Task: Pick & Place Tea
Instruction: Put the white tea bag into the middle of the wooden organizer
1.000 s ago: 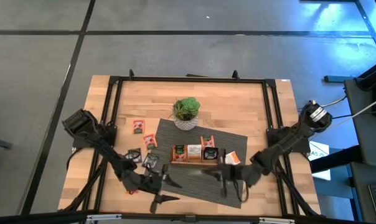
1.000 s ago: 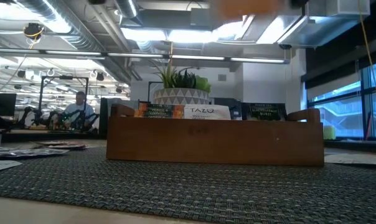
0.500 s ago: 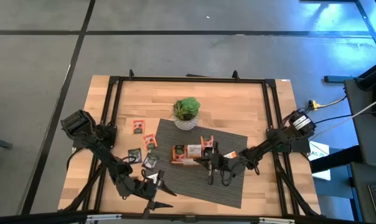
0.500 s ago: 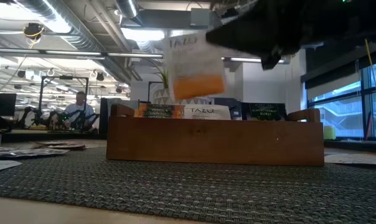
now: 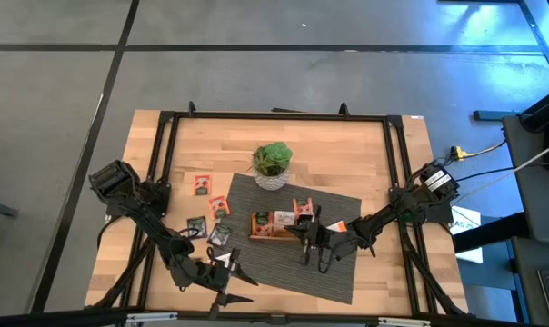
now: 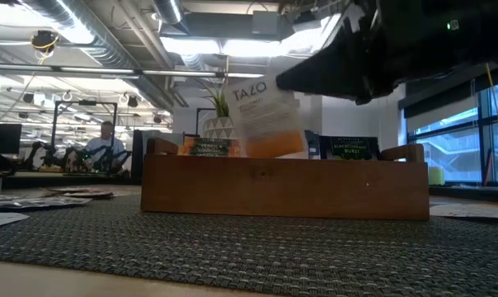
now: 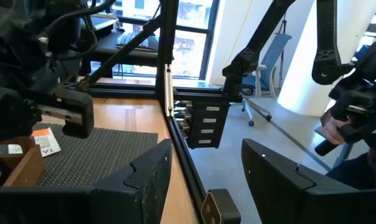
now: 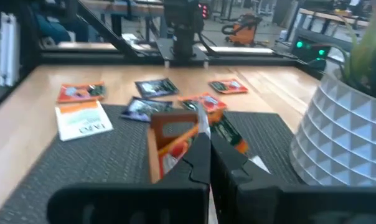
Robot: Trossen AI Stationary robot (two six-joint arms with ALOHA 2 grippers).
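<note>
We see the right gripper (image 5: 304, 231) pinching a white and orange tea bag (image 6: 264, 118) that says "TAZO". It hangs just above the wooden tray (image 6: 284, 187) on the dark mat (image 5: 334, 273). A dark bag (image 6: 352, 148) stands in the tray, its words too small to read. The left gripper (image 5: 227, 283) is about half open with nothing in it, near the table's front edge. More tea bags (image 5: 203, 185) lie flat on the table (image 5: 347, 154).

tray (image 6: 282, 188): smooth brown wood | mat (image 6: 257, 252): coarse woven cloth | table (image 5: 347, 154): pale wood | sachets (image 8: 81, 119): glossy paper
</note>
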